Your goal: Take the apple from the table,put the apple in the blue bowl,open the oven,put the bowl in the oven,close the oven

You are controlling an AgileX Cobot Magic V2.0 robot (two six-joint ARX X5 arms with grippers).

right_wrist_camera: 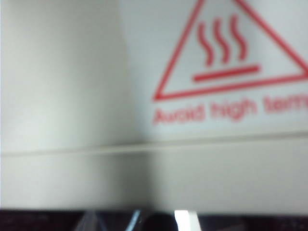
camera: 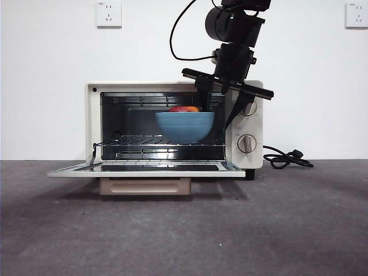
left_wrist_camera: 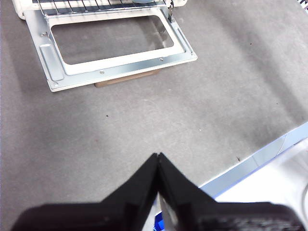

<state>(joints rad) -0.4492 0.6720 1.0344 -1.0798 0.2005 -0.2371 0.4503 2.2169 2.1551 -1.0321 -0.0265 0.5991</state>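
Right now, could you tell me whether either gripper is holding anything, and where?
The left gripper is shut on nothing. The right gripper reaches into the oven beside the blue bowl; any hold cannot be told.

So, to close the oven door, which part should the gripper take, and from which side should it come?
Probably the beige bar handle under the front edge of the open door. The door lies flat and the handle hangs below it, so come from the front, low, and lift. The bowl with the apple is already on the rack.
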